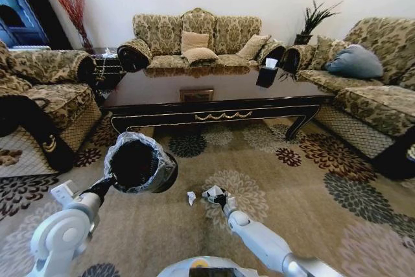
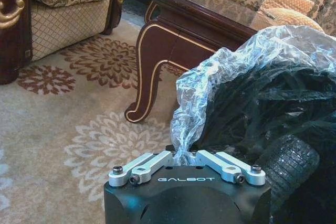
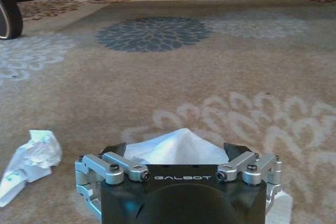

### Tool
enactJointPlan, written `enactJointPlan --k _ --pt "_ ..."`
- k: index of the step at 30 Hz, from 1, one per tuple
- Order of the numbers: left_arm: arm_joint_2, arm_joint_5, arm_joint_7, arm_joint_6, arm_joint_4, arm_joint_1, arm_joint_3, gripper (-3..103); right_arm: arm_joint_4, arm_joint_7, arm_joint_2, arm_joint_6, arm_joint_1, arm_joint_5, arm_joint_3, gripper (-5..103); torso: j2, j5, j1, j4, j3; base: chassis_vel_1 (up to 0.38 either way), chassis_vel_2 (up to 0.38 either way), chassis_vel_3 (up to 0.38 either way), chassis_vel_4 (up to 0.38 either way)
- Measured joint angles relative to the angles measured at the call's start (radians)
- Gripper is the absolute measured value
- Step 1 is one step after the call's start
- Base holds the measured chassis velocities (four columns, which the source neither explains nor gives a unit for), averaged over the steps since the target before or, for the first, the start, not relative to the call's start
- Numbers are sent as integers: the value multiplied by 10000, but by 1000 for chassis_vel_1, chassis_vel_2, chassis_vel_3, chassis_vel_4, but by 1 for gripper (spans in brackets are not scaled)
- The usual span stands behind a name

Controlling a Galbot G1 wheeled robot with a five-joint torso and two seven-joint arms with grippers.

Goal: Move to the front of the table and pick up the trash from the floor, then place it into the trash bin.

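Observation:
My left gripper (image 1: 109,185) (image 2: 184,157) is shut on the rim of the trash bin (image 1: 139,163) (image 2: 273,108), a black bin lined with a crinkled translucent bag. It holds the bin tilted above the carpet, mouth toward me. Low at the floor, my right gripper (image 1: 218,196) (image 3: 175,149) stands open. Its fingers (image 3: 113,149) straddle a white folded tissue (image 1: 211,191) (image 3: 178,141), a piece of the trash. A small crumpled white paper (image 1: 191,197) (image 3: 31,156) lies on the carpet just to the left of it. The dark glossy table (image 1: 220,105) (image 2: 173,24) stands ahead.
Patterned sofas (image 1: 194,43) ring the table on the left, back and right. A black tissue box (image 1: 266,76) sits on the tabletop. Flowered carpet (image 1: 292,186) stretches open between me and the table.

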Motion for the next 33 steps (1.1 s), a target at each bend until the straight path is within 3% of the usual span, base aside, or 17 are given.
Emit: enactJointPlan --k 10,12,15,22,24,27,31,33 --pt "-36 48 1 0 54 -51 67 2 -133 78 -123 -166 19 19 18 102 0 0 0 0 0 0 0 0 0" --pt "-55 69 1 0 65 -60 89 2 -181 66 -128 -177 20 20 47 98 0 1 0 0 0 0 0 0 0" --pt "-71 90 4 0 73 -71 103 2 -233 27 -130 -180 19 8 93 83 0 1 0 -1 0 0 0 0 0" --pt "-66 94 7 0 81 -81 102 2 -223 -52 -195 -184 -36 -29 97 61 0 1 0 0 0 0 0 0 0" --pt "-72 97 8 0 81 -82 103 2 -191 -77 -230 -185 -74 -71 103 50 0 1 0 0 0 0 0 0 0" --pt "-83 106 9 0 85 -89 116 2 -147 -125 -279 -185 -120 -118 110 44 0 1 0 0 0 0 0 0 0" --pt "-104 128 12 0 102 -101 148 2 -109 -190 -337 -178 -185 -188 158 22 0 1 0 0 -1 0 0 0 0" --pt "-108 134 12 0 103 -102 156 2 -98 -211 -368 -172 -208 -204 172 17 0 1 0 1 -1 0 0 0 0"
